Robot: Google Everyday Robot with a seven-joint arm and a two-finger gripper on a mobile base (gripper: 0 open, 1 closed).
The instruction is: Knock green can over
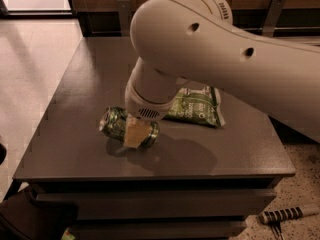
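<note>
The green can [116, 123] is held tilted just over the dark grey table [85, 84], its silver top facing left. My gripper [136, 134] hangs from the big white arm and sits right over the can's right half, its tan finger [134, 135] against the can's body. The can's right end is partly hidden behind the finger.
A flat green-and-white snack bag [196, 106] lies just right of the can, partly under the arm. The table's front edge [150, 174] is close below the can. A striped tool handle [285, 215] lies on the floor at lower right.
</note>
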